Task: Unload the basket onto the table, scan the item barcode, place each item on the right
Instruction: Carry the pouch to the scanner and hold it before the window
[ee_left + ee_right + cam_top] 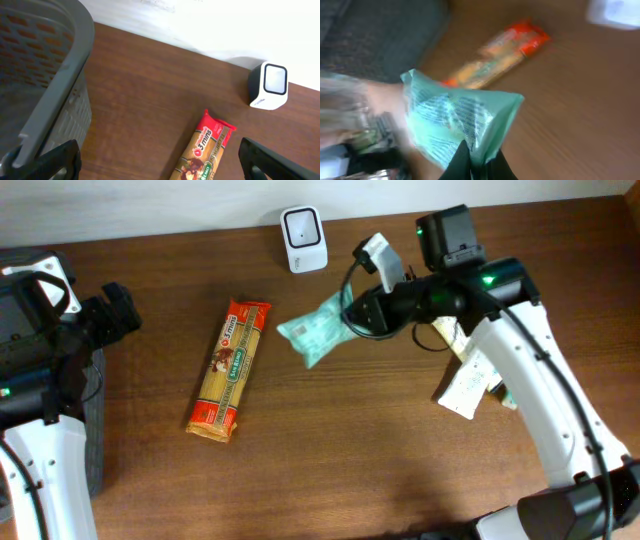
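Pouch (315,330) pinched in our right gripper (350,313), near scanner (303,238); our left gripper (157,162) spread wide beside basket (60,90).

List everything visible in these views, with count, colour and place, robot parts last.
scanner: one, white, back of the table, near centre
pasta packet: one, red and yellow, lying flat left of centre
green pouch: one, pale green, right of the pasta packet, pinched by the right gripper
white packet: one, white, right side, partly under the right arm; other items beside it too hidden to count
basket: one, grey, far left
table: one, brown wood
left gripper: one, black, open and empty, by the basket
right gripper: one, black, shut on the green pouch
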